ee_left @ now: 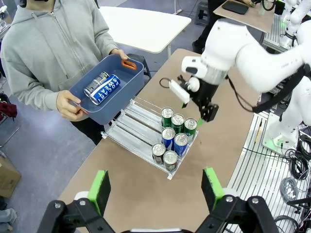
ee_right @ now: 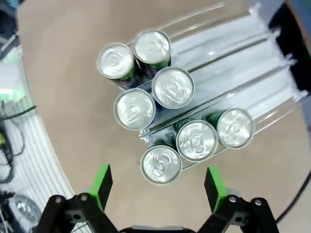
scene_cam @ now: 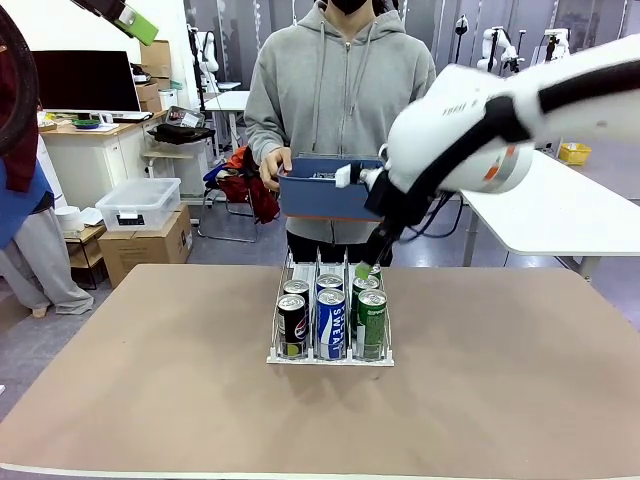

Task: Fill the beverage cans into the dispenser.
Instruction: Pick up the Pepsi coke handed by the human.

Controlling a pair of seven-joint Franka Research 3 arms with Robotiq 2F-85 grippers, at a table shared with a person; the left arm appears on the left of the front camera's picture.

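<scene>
The dispenser stands mid-table with several beverage cans upright in its three lanes: black, blue and green. My right gripper hovers open just above the green lane; in its wrist view the open right gripper looks down on the silver can tops with nothing between the fingers. My left gripper is open and empty, high above the table's near left side, and its green pad shows at the top left.
Across the table a person holds a blue bin by its handles, behind the dispenser; a blue can and a dark can lie in it. A white table stands to the right. Bare brown tabletop surrounds the dispenser.
</scene>
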